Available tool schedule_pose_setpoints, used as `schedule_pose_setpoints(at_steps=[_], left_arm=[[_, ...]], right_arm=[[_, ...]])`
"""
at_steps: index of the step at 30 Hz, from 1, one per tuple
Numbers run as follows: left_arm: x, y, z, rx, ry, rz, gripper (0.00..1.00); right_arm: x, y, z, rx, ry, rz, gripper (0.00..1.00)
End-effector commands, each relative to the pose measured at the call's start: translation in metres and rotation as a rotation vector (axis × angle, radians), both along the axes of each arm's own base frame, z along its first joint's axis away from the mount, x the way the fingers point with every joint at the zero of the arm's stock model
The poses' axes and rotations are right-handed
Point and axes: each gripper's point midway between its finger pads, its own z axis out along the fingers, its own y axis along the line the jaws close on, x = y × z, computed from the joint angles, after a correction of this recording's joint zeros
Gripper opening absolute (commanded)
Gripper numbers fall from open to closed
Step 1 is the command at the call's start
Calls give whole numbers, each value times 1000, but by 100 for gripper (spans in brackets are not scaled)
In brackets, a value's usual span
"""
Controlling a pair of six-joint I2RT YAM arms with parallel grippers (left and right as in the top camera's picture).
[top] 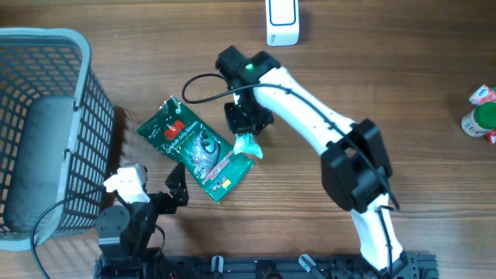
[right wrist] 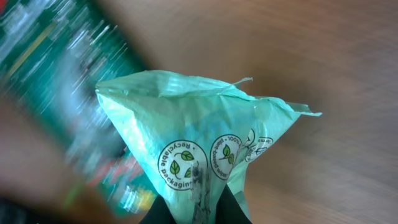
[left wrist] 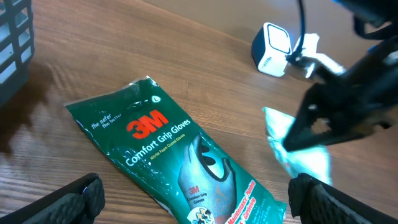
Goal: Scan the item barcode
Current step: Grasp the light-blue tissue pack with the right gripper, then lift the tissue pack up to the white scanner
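While left jaws gape wide, right jaws clamp pale-green packet (right wrist: 186, 124).

One basket (top: 84, 147), one glove packet (top: 194, 147), one pouch (top: 249, 145), one white device (top: 282, 22)

Counter (top: 403, 70) was matt grained wood; glove packet (left wrist: 177, 155) glossy plastic; pale pouch (right wrist: 186, 124) crinkled film; basket (top: 93, 132) grey plastic.
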Motion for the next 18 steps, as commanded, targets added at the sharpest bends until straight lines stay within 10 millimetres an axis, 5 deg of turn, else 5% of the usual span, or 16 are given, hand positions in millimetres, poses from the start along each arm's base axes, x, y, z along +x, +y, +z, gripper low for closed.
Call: schedule_pose_setpoints(at_steps=[1,7,13,18], left_arm=[[0,0,-2,-5,1,4,100],[0,0,-2,-5,1,4,100],[0,0,-2,-5,1,4,100],[0,0,-2,-5,1,4,100]], right_arm=[[-21,24,57,541,100,300,4],[-25,11,70,929,62,421,4],[-35,19,64,1225,-185,630,4],[-24,35,87,1510,-417,688,5]])
